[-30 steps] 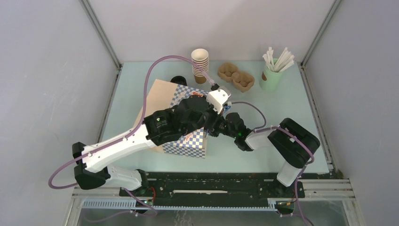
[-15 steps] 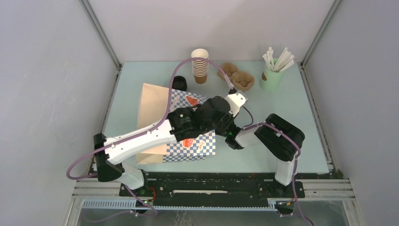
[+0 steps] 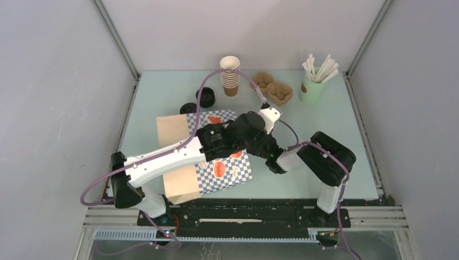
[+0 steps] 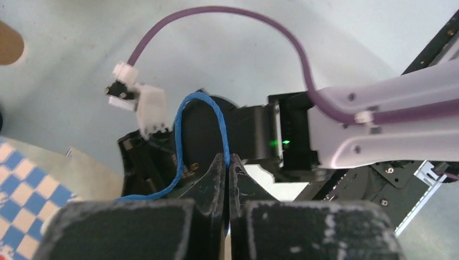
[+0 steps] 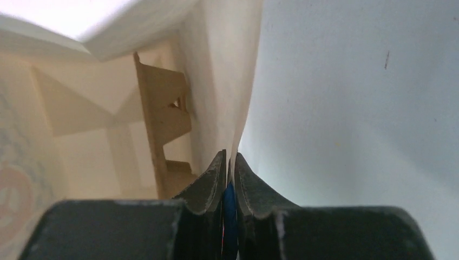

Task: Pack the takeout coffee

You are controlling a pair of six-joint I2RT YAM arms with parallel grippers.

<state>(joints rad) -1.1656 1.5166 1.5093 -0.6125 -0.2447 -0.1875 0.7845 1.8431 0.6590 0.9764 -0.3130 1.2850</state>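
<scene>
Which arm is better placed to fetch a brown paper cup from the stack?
Probably left: left fingers pinch only the blue cord handle, nearer the stack of brown kraft paper cups; the right fingers hold the checkered paper bag by its wall.

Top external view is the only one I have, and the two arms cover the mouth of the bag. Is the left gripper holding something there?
Observer: Yes. The left wrist view shows the left gripper shut on the bag's blue cord handle.
Operator: And the right gripper?
Observer: The right gripper is pinched on the edge of the paper bag, at its open mouth.
Operator: Is any cup inside the bag?
Observer: None shows. The right wrist view looks into the bag, and only its folded paper bottom and a brown cardboard insert are visible there.
</scene>
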